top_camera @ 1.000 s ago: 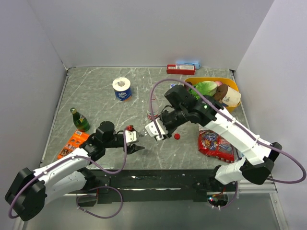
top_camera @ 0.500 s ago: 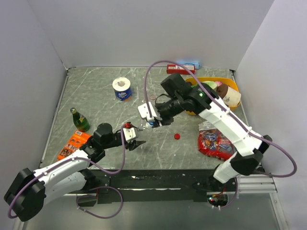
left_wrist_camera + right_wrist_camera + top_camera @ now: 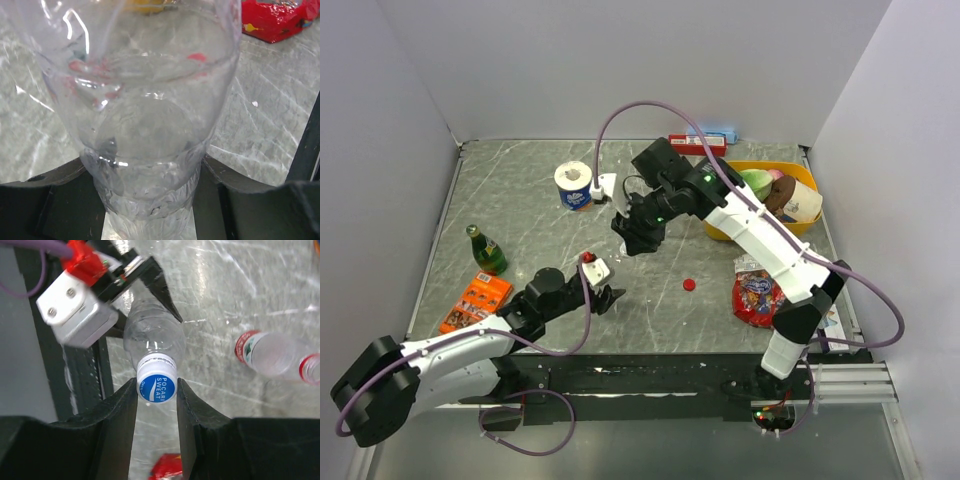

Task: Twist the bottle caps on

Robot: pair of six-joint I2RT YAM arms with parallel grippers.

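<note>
My left gripper point(image 3: 605, 298) is shut on the lower body of a small clear bottle point(image 3: 150, 100), held tilted just above the table. A blue cap with a white rim point(image 3: 156, 382) sits on that bottle's neck. My right gripper point(image 3: 632, 240) is above it, and its two fingers point(image 3: 120, 410) press on both sides of the cap. The left gripper point(image 3: 145, 280) shows behind the bottle in the right wrist view. A red cap point(image 3: 689, 284) lies loose on the table. A second clear bottle with a red label band point(image 3: 260, 352) lies to the right.
A toilet roll point(image 3: 574, 185) stands at the back left. A green bottle point(image 3: 486, 250) and an orange packet point(image 3: 472, 300) are at the left. A red snack bag point(image 3: 760, 295), a yellow basket point(image 3: 807, 177) and a red box point(image 3: 696, 145) are at the right and back.
My right arm has swung back and left, and its wrist has turned round over the bottle's top. My left gripper has shifted slightly with the bottle. The red cap has not moved.
</note>
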